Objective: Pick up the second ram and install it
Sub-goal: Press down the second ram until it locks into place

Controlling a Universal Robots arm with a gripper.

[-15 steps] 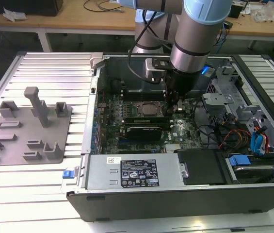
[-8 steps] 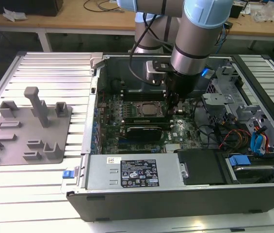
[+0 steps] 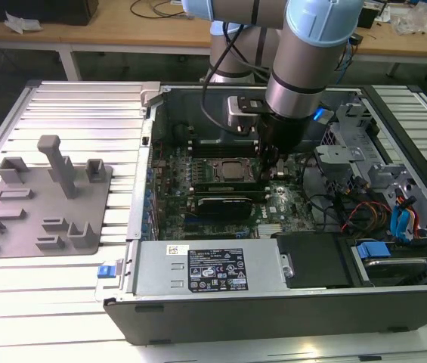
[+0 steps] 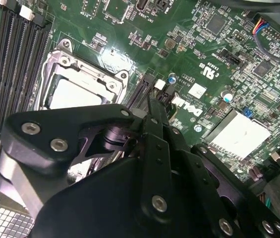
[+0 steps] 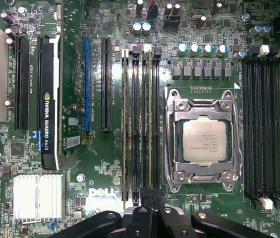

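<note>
Second ram [image 5: 149, 124] stands edge-on in a slot of the motherboard [image 5: 105, 163] inside the open computer case [image 3: 273, 302], at 6 o'clock of the CPU socket [image 3: 232, 170] in the exterior view. It shows as a thin green-gold strip. The end effector [image 5: 149, 201] is narrow, fingers together at its end.

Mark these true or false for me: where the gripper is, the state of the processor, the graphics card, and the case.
1. The gripper is over the grey holder outside the case. False: the gripper is away from the grey holder, inside the case, at the memory slots beside the processor.
2. The processor sits bare in its socket, with no cooler on it. True.
3. A black graphics card is seated in an expansion slot. True.
4. The case is closed. False: it is open, with the motherboard exposed.
</note>
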